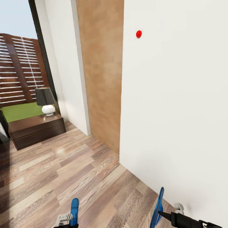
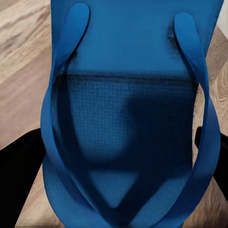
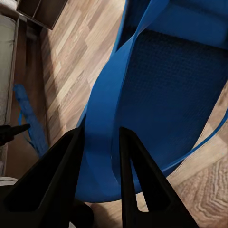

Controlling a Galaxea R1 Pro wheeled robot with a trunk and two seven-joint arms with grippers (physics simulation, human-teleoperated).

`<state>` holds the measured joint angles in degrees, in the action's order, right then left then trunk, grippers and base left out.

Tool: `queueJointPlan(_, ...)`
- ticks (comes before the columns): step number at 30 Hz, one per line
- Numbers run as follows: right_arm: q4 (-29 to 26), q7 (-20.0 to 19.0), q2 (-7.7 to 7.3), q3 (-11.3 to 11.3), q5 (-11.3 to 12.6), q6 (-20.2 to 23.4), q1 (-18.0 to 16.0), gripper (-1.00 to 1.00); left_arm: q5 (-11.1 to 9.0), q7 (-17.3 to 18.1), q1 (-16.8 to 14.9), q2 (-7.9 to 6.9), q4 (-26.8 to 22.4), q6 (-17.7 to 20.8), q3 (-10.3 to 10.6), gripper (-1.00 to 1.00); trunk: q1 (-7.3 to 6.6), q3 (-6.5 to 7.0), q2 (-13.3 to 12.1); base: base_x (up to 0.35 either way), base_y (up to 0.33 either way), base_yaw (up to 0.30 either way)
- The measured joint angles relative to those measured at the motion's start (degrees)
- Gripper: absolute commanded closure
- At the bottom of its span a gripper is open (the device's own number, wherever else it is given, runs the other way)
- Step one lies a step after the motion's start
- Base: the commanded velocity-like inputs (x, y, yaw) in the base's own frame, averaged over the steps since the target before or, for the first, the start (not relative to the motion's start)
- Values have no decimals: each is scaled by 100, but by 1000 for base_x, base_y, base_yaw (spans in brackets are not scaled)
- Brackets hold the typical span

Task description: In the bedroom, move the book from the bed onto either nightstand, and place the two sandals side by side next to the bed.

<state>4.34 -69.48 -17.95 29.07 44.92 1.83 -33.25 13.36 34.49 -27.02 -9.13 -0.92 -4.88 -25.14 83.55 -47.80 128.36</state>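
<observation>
White walls and a wood-plank floor (image 1: 63, 171) fill my head view; a dark nightstand (image 1: 34, 128) bearing a lamp (image 1: 46, 100) stands by the window. My left end effector (image 1: 68, 220) grips one blue sandal (image 1: 74, 207) upright. My right end effector (image 3: 102, 156) has its fingers closed on the other sandal's strap (image 3: 107, 118), that sandal (image 1: 157, 209) held near the wall.

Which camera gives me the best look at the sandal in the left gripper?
The left wrist view: the left sandal faces the camera, straps and footbed plain. In the head view it is a thin blue edge above the left gripper. The right wrist view catches it small and distant.
</observation>
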Motion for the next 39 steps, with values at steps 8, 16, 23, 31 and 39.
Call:
queueJointPlan(8,-1,-7,-1,-1,0,-1,1,100,1,-1,0,0,5,0,1,100,0,0,0,1,-1,191)
queueJointPlan(16,0,-9,0,0,0,-1,0,100,1,0,0,103,-3,0,-6,100,0,0,0,0,0,115)
queueJointPlan(23,2,-10,0,4,-1,-1,-2,100,0,-8,-1,114,-4,-1,-17,100,-2,0,0,152,-104,272)
queueJointPlan(31,1,-5,-1,6,0,-1,0,100,1,-11,-1,115,-2,-4,-15,100,-2,0,0,246,-221,49)
queueJointPlan(39,0,-3,0,0,0,-1,0,100,0,-9,0,114,-3,-3,-17,100,0,0,0,109,-107,165)
